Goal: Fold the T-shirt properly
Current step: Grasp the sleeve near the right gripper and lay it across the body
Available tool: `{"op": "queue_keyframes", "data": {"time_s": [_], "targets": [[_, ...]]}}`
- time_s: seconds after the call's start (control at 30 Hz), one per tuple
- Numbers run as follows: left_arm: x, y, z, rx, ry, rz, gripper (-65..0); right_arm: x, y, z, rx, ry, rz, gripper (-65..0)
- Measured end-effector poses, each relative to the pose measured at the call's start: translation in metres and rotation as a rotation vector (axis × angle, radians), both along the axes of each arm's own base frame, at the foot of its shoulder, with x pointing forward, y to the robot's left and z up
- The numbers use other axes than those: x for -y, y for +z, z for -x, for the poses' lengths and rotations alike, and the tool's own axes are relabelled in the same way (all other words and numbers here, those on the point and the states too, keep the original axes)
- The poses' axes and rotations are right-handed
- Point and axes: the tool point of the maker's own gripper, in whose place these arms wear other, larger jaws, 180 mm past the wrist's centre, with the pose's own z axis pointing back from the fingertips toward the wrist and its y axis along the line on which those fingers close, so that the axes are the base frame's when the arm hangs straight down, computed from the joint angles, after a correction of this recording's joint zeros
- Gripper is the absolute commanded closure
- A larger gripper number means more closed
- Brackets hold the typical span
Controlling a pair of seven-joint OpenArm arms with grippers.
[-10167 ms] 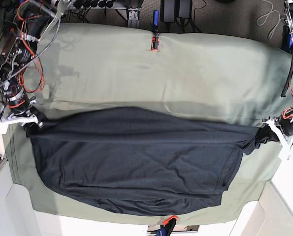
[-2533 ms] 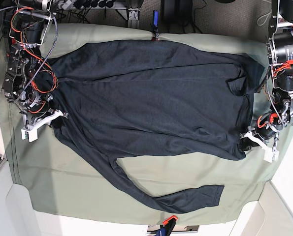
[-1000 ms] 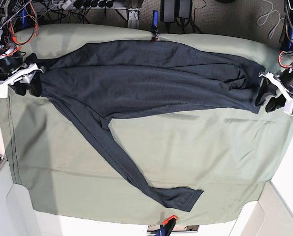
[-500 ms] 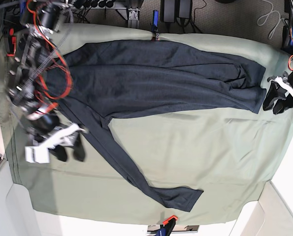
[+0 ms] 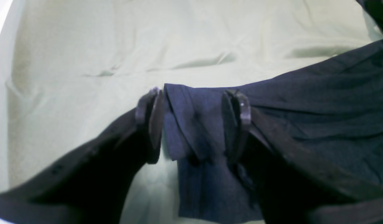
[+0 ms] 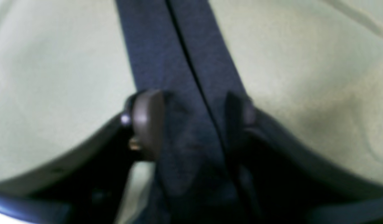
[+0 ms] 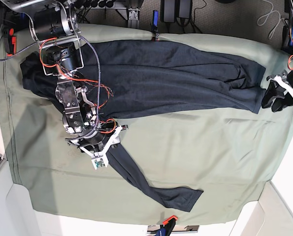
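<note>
Right gripper [image 7: 106, 148] over the shirt's sleeve [image 6: 191, 77]
The right jaws stand apart astride it (nothing visibly pinched); the shirt [image 7: 161, 81] spreads from beside them toward the left gripper [image 7: 276, 96], whose jaws gape near its folded edge.

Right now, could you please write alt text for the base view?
A dark long-sleeved shirt lies partly folded on pale green cloth, one sleeve trailing toward the viewer; the right gripper is over that sleeve, the left gripper open beside the shirt's edge.
</note>
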Motion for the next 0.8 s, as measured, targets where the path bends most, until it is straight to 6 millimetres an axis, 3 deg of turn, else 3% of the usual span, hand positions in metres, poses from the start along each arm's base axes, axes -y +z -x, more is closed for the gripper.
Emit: {"op": "queue_keyframes", "data": {"time_s": [0.07, 0.2, 0.33, 0.47, 0.6, 0.8], "targets": [[0.000, 0.000, 0.000, 0.002, 0.000, 0.004, -32.7, -0.003, 0.001, 0.001, 0.001, 0.004, -0.006, 0.0], [0.000, 0.000, 0.000, 0.002, 0.000, 0.004, -32.7, -0.005, 0.015, 0.007, 0.014, 0.013, 0.013, 0.0], [0.001, 0.001, 0.000, 0.003, 0.001, 0.006, -32.7, -0.018, 0.057, 0.023, 0.150, 0.053, -0.037, 0.0], [0.000, 0.000, 0.000, 0.002, 0.001, 0.004, -32.7, -0.037, 0.086, 0.069, 0.193, 0.128, -0.133, 0.0], [0.001, 0.002, -0.001, 0.009, 0.001, 0.017, -32.7, -0.044, 0.103, 0.113, 0.200, 0.185, -0.205, 0.0], [0.005, 0.006, -0.002, 0.024, 0.003, 0.053, -32.7, -0.054, 0.101, 0.184, 0.150, 0.290, -0.266, 0.0]]}}
